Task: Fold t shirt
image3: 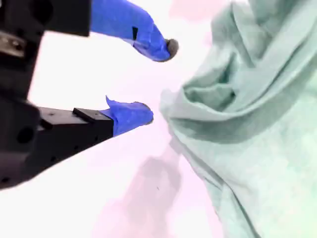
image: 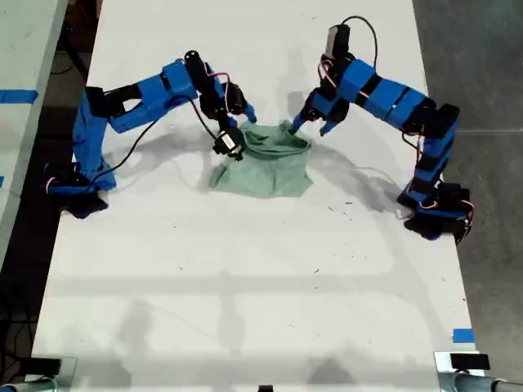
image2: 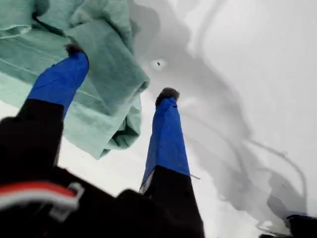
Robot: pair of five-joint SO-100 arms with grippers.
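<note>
Since the t shirt (image: pixel 265 163) is soft, limp cloth, my first gripper (image2: pixel 121 74) and second gripper (image3: pixel 151 82), both open beside it, should pinch its bunched edge.

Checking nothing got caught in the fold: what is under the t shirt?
Bare white table shows all round the bunched t shirt, and no bulge or edge pokes out. The cloth covers whatever lies directly beneath, so that patch cannot be seen.
</note>
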